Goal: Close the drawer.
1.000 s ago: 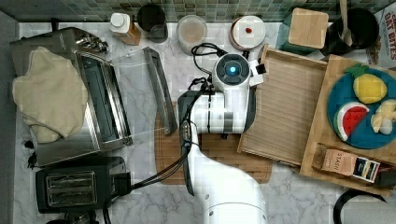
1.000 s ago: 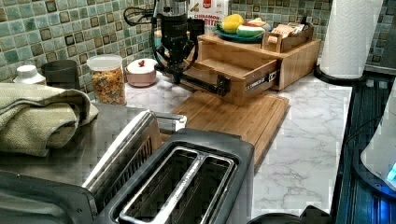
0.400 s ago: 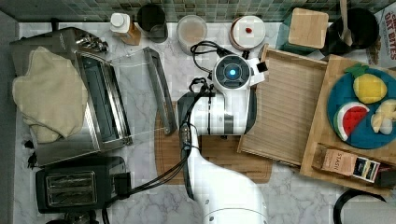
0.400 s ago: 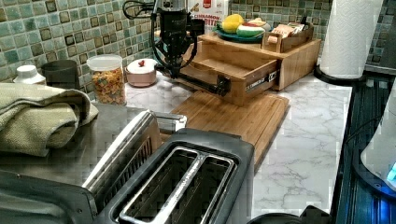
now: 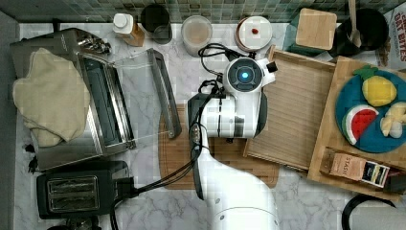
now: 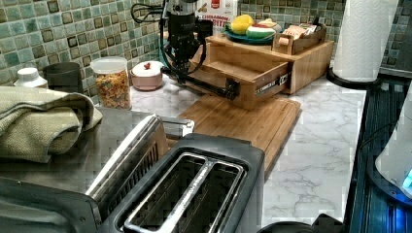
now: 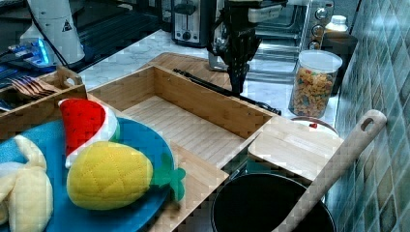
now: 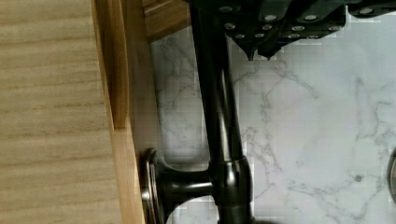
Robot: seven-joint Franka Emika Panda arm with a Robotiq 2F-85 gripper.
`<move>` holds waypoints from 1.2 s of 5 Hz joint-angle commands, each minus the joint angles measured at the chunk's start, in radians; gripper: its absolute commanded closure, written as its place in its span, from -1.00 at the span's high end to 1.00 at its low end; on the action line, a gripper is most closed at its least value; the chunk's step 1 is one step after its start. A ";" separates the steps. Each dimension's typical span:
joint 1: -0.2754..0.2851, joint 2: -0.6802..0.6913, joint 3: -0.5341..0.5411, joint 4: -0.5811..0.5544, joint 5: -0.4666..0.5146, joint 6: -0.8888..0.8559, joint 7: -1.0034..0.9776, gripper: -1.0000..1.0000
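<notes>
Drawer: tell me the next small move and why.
Probably push the gripper sideways against the black handle, toward the wooden unit. The drawer stands pulled far out, and the fingers sit on the handle's outer side, over the marble counter.

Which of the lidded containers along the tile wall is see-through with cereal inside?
The tall clear jar with the white lid, showing colourful cereal. The black canister beside it is opaque; the low pink dish is opaque too.

Drawer pulled out over cutting board; gripper beside handle
</notes>
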 commanded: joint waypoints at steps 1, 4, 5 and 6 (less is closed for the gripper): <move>-0.018 -0.025 -0.038 0.013 -0.042 -0.040 -0.028 -1.00; -0.152 0.007 -0.089 0.035 -0.050 0.021 -0.254 -1.00; -0.175 0.012 -0.124 0.062 -0.025 -0.009 -0.304 -1.00; -0.236 0.018 -0.140 0.083 0.000 -0.044 -0.371 -1.00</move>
